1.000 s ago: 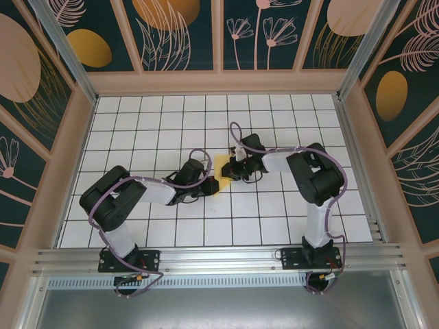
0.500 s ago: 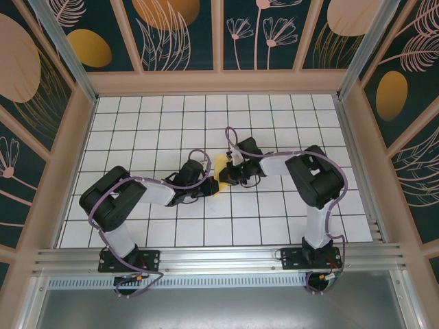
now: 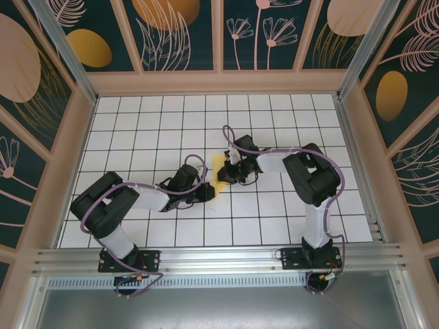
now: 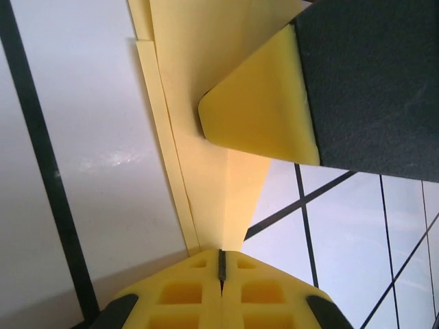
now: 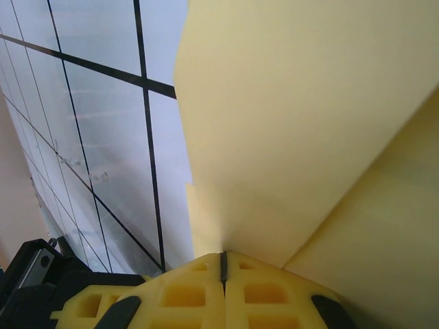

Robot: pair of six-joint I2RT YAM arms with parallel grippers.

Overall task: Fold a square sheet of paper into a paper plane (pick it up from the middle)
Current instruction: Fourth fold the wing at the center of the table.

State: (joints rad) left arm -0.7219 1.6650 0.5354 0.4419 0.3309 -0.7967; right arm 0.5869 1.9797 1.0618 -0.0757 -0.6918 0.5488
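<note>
a: what do we have here, biggest thing first?

b: the white gridded tabletop (image 3: 137,123). on it we see the left arm (image 3: 116,205) and the right arm (image 3: 312,178), both bent inward so that their ends meet near the middle of the grid.

a: and where is the paper sheet?

b: the pale-yellow paper sheet (image 3: 219,164) sits right between the two arm ends, near the middle of the tabletop. from above we make out just a small creased patch with angled edges. from the left wrist the paper sheet (image 4: 206,48) narrows toward the camera and shows layered edges along its left side. from the right wrist the paper sheet (image 5: 309,103) is a broad folded flap over the grid lines.

a: do the tools have hold of it?

b: both do. the left tool (image 4: 221,264) has its yellow fingertips pressed fully together, with the narrow end of the paper sheet pinched in the seam. the right tool (image 5: 223,264) is closed the same way, and the paper sheet runs straight into its seam.

a: anything smaller?

b: in the left wrist view we see one of the right tool's yellow pads (image 4: 264,103) lying against the paper sheet, farther up. we cannot tell whether the paper sheet touches the tabletop.
</note>
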